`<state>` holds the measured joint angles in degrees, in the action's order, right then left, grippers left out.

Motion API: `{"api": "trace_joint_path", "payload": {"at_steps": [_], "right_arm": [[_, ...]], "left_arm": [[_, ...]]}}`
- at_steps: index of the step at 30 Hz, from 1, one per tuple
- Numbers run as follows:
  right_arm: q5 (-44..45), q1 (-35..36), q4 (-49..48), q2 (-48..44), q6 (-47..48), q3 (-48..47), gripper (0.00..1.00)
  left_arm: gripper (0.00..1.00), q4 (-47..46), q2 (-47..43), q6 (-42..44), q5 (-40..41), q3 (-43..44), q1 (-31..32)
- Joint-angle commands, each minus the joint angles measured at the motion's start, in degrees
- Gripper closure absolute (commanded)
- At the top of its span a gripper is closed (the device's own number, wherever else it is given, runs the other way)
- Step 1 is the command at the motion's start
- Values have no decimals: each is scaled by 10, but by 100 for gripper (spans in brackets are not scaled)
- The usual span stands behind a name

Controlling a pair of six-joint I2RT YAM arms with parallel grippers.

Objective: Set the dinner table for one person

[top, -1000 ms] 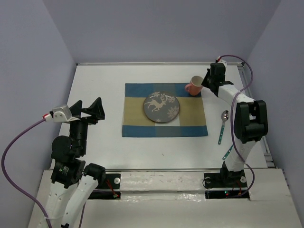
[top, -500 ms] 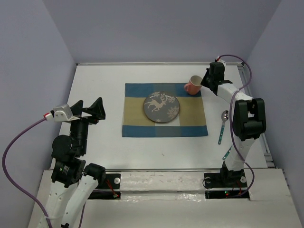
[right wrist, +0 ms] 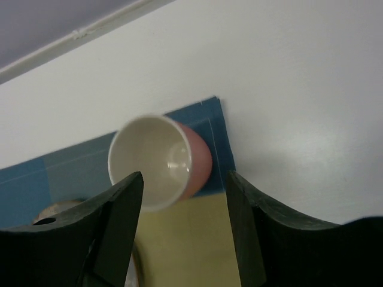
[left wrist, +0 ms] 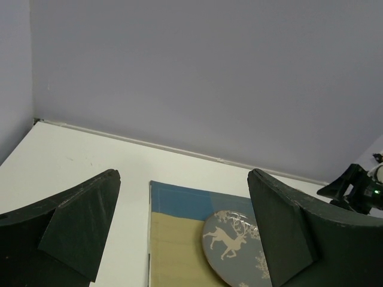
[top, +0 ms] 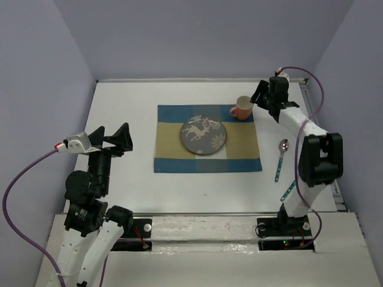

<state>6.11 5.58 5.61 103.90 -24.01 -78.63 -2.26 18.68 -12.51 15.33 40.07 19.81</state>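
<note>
The large flat matte white rectangular counter (top: 125, 107) filled the workspace in front of both arm bases, running out to the lilac walls, and everything else lay on it. Near its middle lay a blue-and-tan checked cloth placemat (top: 239, 149), with a round grey plate bearing a pale deer pattern (top: 203, 135) at its centre. A pink mug with a white inside (top: 242, 109) stood on the placemat's far right corner, mouth up. The right claw (top: 256, 101) sat just to the right of the mug with its two dark fingers spread; in the right wrist view the mug (right wrist: 158, 158) lay just ahead of the gap of that claw (right wrist: 182, 197). There one finger overlapped the rim, so contact there could not be judged, while bare placemat showed between the mug and the other finger. A spoon with a teal handle (top: 280, 160) lay on the bare counter just right of the placemat, bowl pointing away. The left claw (top: 112, 133) hung above the counter's left side, well apart from the placemat, fingers wide apart and holding nothing. Its wrist view looked between the fingers (left wrist: 182, 197) toward the plate (left wrist: 230, 242).
</note>
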Motion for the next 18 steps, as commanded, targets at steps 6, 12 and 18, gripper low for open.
{"api": "trace_joint_path", "payload": {"at_steps": [6,12,18], "right_arm": [[-6,-43,-9,-349,-116,347,49],[-3,-67,105,-468,-135,465,49],[30,-84,162,-445,-141,459,49]], "left_arm": [[1,-23,-57,0,1,0,24],[1,-26,-93,5,11,0,56],[1,-26,-117,8,22,0,83]]}}
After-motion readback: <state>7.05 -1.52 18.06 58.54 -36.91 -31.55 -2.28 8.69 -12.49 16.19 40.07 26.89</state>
